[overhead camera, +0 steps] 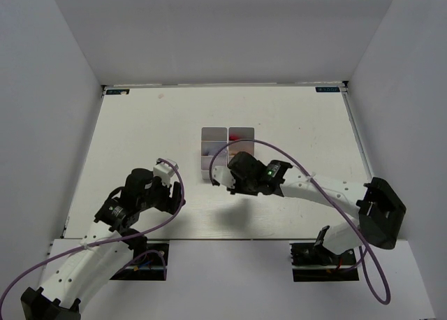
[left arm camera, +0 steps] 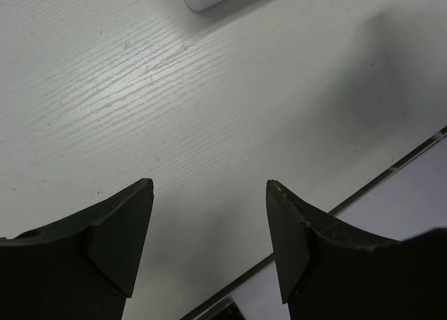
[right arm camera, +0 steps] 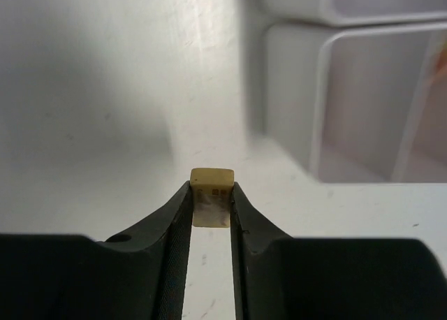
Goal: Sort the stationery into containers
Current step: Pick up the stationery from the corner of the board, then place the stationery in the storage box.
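The white trays (overhead camera: 215,129) are set side by side near the middle of the table (overhead camera: 140,124) and serve as the reference here.

1. Right gripper (right arm camera: 211,201): it is closed on the tan eraser block (right arm camera: 213,177). The block is pinched between the two fingertips, its top face showing above them, and is held clear of the table. In the overhead view this gripper is placed at the near right corner of the trays, just outside their wall. In the right wrist view the tray compartments are seen to the right of the block and slightly beyond it.

2. Left gripper (left arm camera: 209,194): the jaws are spread apart and nothing is held between them. It is positioned over bare table, to the left of the trays and nearer the arm bases. One tray corner is seen at the top edge of the left wrist view.

3. Tray contents: a red item (overhead camera: 241,134) is seen in the far right compartment; it is too blurred to be identified.
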